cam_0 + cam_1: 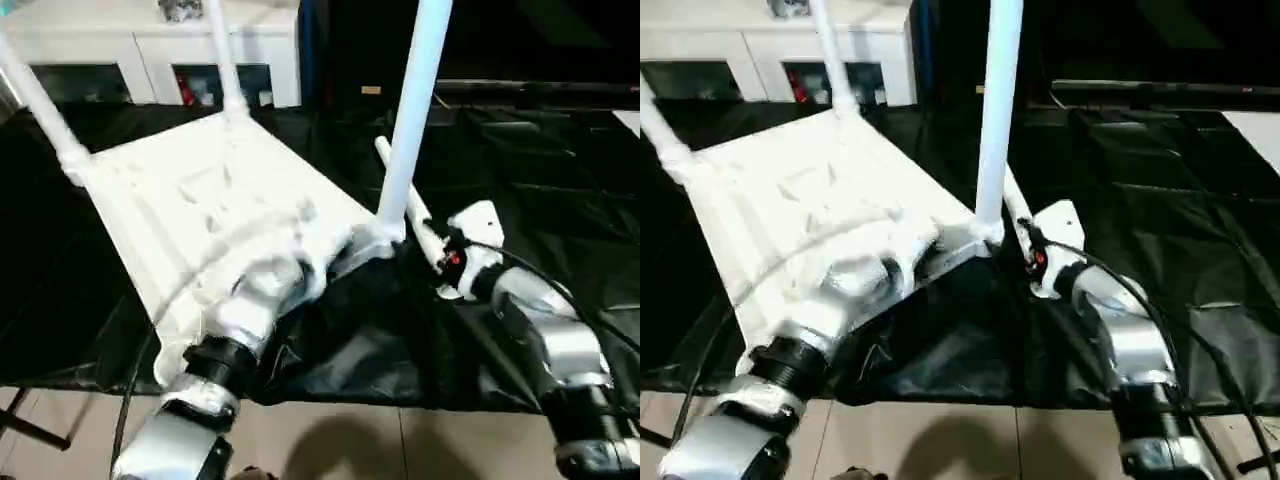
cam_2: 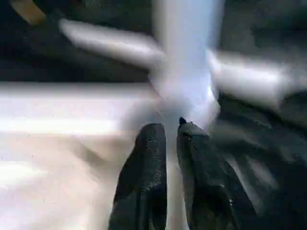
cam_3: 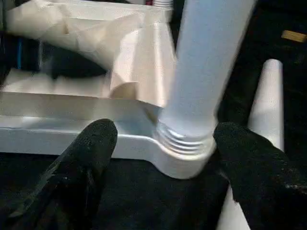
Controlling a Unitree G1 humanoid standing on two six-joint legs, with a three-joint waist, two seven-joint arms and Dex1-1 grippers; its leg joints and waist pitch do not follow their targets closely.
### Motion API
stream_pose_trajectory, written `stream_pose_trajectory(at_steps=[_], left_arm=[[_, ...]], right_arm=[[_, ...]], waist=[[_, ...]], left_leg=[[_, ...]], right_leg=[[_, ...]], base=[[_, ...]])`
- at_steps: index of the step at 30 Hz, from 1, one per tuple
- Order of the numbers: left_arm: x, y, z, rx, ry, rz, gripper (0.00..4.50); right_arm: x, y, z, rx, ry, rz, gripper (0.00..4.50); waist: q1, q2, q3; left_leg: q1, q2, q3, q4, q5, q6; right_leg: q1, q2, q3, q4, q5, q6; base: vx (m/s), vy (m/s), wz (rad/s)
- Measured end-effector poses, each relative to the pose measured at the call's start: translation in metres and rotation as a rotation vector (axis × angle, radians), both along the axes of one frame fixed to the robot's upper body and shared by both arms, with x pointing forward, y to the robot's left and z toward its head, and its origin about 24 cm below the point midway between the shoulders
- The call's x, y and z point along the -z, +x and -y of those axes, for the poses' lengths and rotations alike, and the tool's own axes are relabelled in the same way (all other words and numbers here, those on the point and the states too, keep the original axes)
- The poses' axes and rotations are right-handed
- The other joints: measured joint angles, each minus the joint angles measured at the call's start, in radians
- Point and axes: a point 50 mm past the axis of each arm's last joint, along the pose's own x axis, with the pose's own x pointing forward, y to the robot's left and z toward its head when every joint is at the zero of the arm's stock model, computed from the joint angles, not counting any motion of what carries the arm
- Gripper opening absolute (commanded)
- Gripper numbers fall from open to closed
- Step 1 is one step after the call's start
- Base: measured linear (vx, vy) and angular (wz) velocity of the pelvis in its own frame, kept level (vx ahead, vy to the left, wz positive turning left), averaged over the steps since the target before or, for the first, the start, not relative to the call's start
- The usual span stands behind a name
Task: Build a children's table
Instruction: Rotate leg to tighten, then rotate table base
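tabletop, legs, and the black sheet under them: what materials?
Tabletop: looks like moulded white plastic, with ribbed underside and smooth, slightly glossy skin. Screwed-in leg: apparently the same plastic, with moulded threads at the socket. Black sheet: thin plastic film or coated fabric, creased and shiny; can't tell which.

Upturned children's table [image 1: 200, 200] – 3 legs up.

The tabletop [image 1: 200, 200] lies upside down on the cloth [image 1: 520, 180], three legs [image 1: 415, 110] standing in its corners, a loose leg [image 1: 405, 195] lying just right, a cabinet [image 1: 150, 50] behind.
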Motion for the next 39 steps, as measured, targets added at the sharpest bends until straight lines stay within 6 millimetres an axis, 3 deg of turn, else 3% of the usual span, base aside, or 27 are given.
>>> stream_pose_trajectory(at_steps=[4, 8, 9, 12, 15, 21, 23, 31, 39], left_arm=[[-0.025, 0.000, -0.029, -0.047, 0.041, 0.089, 0.69], [-0.022, -0.009, -0.062, -0.119, 0.146, 0.049, 0.69], [-0.021, -0.014, -0.078, -0.151, 0.222, 0.029, 0.69], [-0.018, -0.024, -0.114, -0.246, 0.399, -0.025, 0.69], [-0.018, -0.033, -0.136, -0.323, 0.499, -0.067, 0.69], [-0.020, -0.042, -0.160, -0.491, 0.593, -0.102, 0.32], [-0.019, -0.042, -0.162, -0.504, 0.601, -0.112, 0.15], [0.019, -0.054, -0.169, -0.429, 0.684, -0.289, 0.00], [0.022, -0.065, -0.175, -0.280, 0.748, -0.388, 0.00]], right_arm=[[0.002, -0.004, -0.013, -0.066, -0.011, -0.032, 3.69], [0.010, -0.008, -0.035, -0.131, -0.017, -0.072, 3.69], [0.013, -0.009, -0.042, -0.137, -0.021, -0.090, 3.69], [0.022, -0.010, -0.048, -0.134, -0.068, -0.145, 3.69], [0.026, -0.011, -0.051, -0.135, -0.089, -0.183, 3.69], [0.033, -0.011, -0.052, -0.132, -0.103, -0.227, 3.69], [0.036, -0.012, -0.052, -0.125, -0.109, -0.247, 3.41], [0.047, -0.004, -0.059, -0.077, -0.157, -0.290, 2.84], [0.048, 0.015, -0.076, -0.051, -0.170, -0.249, 2.08]], waist=[[0.003, -0.001, 0.000], [0.000, -0.001, 0.000], [-0.003, -0.001, 0.000], [0.000, -0.003, 0.000], [0.011, -0.010, 0.001], [0.023, -0.018, 0.000], [0.024, -0.018, 0.000], [0.017, -0.016, 0.000], [-0.002, -0.015, 0.000]], left_leg=[[0.001, 0.000, 0.000, 0.000, -0.001, -0.002], [0.001, 0.000, 0.000, 0.001, -0.001, -0.002], [0.001, 0.000, 0.000, 0.000, -0.001, -0.002], [0.001, 0.000, 0.000, 0.000, 0.000, -0.003], [0.001, 0.000, -0.001, 0.000, 0.000, -0.004], [0.003, 0.000, -0.001, 0.001, 0.001, -0.005], [0.003, 0.000, -0.001, 0.001, 0.001, -0.006], [0.003, 0.000, -0.002, 0.001, 0.001, -0.006], [0.004, 0.000, -0.002, 0.001, 0.002, -0.006]], right_leg=[[0.002, 0.000, 0.000, 0.000, 0.000, 0.000], [0.001, 0.000, 0.000, 0.000, 0.000, 0.000], [0.001, 0.000, 0.000, 0.001, 0.000, 0.000], [0.001, 0.000, 0.000, 0.002, -0.001, 0.001], [0.002, 0.000, 0.000, 0.002, -0.001, 0.001], [0.003, -0.001, 0.001, 0.002, -0.002, 0.004], [0.003, -0.001, 0.001, 0.002, -0.003, 0.004], [0.002, 0.000, 0.001, 0.004, -0.001, 0.001], [0.003, 0.000, 0.001, 0.005, 0.000, 0.000]], base=[[0.000, 0.000, 0.00], [0.000, 0.000, 0.00], [0.000, 0.000, 0.00], [0.000, 0.000, 0.00], [0.000, 0.000, 0.00], [0.000, 0.000, 0.00], [0.000, 0.000, 0.00], [0.000, 0.000, 0.00], [0.000, 0.000, 0.00]])
